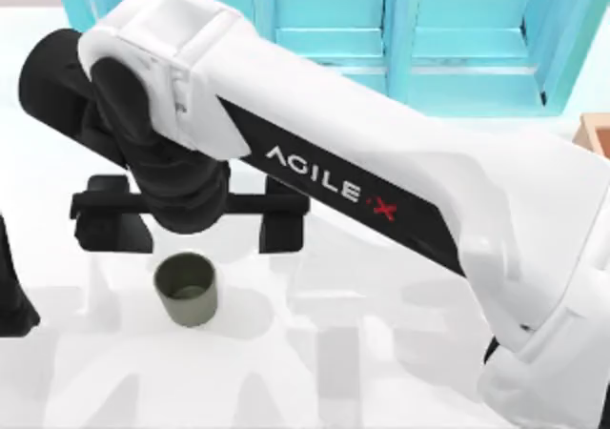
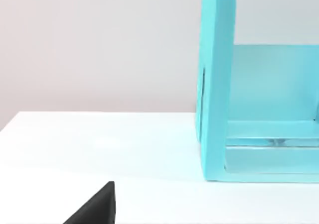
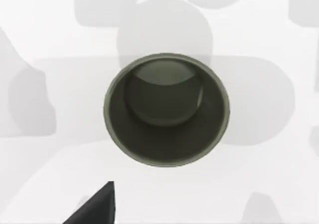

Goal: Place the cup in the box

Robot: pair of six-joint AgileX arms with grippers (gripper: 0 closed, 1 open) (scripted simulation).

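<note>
The cup [image 1: 187,289] is a small dark olive-grey cylinder standing upright on the white table, left of centre. The right wrist view looks straight down into the cup [image 3: 167,109], which holds nothing. My right arm reaches across from the lower right. Its right gripper [image 1: 197,227] hangs open above the table just behind the cup, with its black fingers [image 1: 282,227] spread wide and nothing between them. A tan corner of the box [image 1: 597,132] shows at the right edge. My left arm [image 1: 10,296] stays parked at the left edge.
A large cyan shelf unit [image 1: 381,38] stands along the back of the table, and its side wall [image 2: 217,84] rises close in the left wrist view. White tabletop lies around the cup.
</note>
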